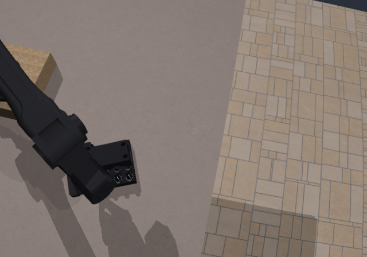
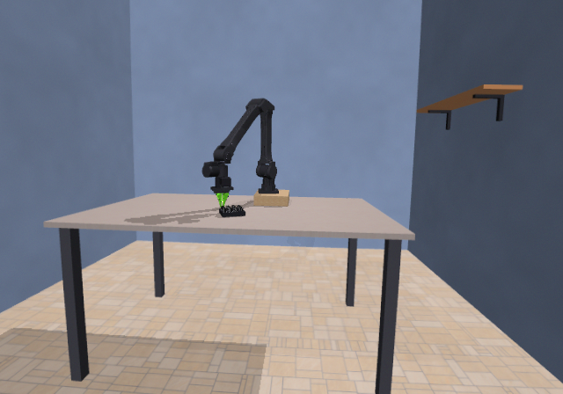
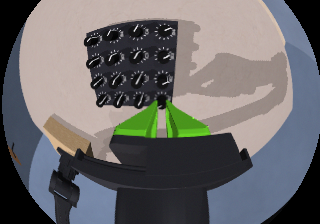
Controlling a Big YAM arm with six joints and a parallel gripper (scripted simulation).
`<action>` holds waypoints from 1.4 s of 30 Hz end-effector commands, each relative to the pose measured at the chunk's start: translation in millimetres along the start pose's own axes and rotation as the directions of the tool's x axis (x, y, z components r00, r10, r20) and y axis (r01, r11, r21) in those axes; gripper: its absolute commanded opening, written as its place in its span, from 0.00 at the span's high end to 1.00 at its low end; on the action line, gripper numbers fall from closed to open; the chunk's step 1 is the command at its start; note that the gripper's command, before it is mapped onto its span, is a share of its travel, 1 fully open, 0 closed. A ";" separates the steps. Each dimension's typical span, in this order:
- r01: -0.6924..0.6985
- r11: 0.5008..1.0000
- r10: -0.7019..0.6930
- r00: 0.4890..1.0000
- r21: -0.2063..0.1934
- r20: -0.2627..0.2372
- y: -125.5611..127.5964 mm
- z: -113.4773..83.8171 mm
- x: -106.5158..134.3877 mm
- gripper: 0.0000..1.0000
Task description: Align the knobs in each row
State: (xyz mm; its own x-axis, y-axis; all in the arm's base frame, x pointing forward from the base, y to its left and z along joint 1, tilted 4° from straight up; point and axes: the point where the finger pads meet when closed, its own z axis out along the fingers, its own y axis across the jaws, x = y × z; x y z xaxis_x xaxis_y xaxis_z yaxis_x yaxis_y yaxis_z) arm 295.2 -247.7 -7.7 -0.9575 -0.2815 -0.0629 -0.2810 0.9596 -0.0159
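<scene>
The black knob box (image 1: 125, 183) (image 2: 232, 214) (image 3: 150, 44) stands flat on the table, its knobs in a four-by-four grid. In the wrist view the printed names seem to lie to the right of the knobs, too small to read. My gripper (image 2: 222, 206) (image 3: 161, 104) points down, its green fingertips on both sides of the bottom-right corner knob (image 3: 161, 99), apparently D1, and looks shut on it. That knob's line is hidden. Just above it in the same column, a knob (image 3: 164, 79) has its line differently angled from the two farther up. The arm hides much of the box in the top view.
Neighbouring knobs stand close beside the fingertips. The wooden base block (image 1: 28, 63) (image 2: 272, 199) (image 3: 67, 135) carries the arm behind the box. A wall shelf (image 2: 481, 91) hangs far off to the right. The arm's shadow falls across the table.
</scene>
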 end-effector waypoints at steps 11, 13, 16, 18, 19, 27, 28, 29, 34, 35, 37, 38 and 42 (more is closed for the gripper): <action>0.006 1.000 -0.006 1.000 0.027 0.020 -9.5 -7.0 -6.7 0.92; 0.006 1.000 -0.006 1.000 0.027 0.020 -9.5 -7.0 -6.7 0.92; 0.004 1.000 -0.005 1.000 0.027 0.020 -9.5 -7.0 -6.7 0.92; 0.000 1.000 0.000 1.000 0.027 0.020 -9.5 -7.0 -6.7 0.92; -0.004 1.000 0.004 1.000 0.027 0.020 -9.5 -7.0 -6.7 0.92; -0.025 0.999 0.025 0.999 0.027 0.021 -9.5 -7.0 -6.7 0.92; -0.029 0.999 0.029 0.999 0.026 0.021 -9.5 -7.0 -6.7 0.92; -0.034 0.999 0.033 0.999 0.026 0.021 -9.5 -7.0 -6.7 0.92; -0.067 0.997 0.066 0.998 0.026 0.022 -9.6 -7.0 -6.7 0.92; -0.075 0.997 0.075 0.997 0.026 0.022 -9.6 -7.0 -6.7 0.92; -0.094 0.995 0.094 0.995 0.025 0.023 -9.6 -7.0 -6.7 0.92; -0.094 0.995 0.094 0.995 0.025 0.023 -9.6 -7.0 -6.7 0.92; -0.129 0.991 0.128 0.991 0.025 0.024 -9.6 -7.0 -6.7 0.92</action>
State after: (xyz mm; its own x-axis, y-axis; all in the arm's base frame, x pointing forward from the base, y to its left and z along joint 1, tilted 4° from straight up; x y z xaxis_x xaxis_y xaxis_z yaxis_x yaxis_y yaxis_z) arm 295.2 -247.4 -7.7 -0.9767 -0.2048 -0.0642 -0.2045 0.9788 -0.0102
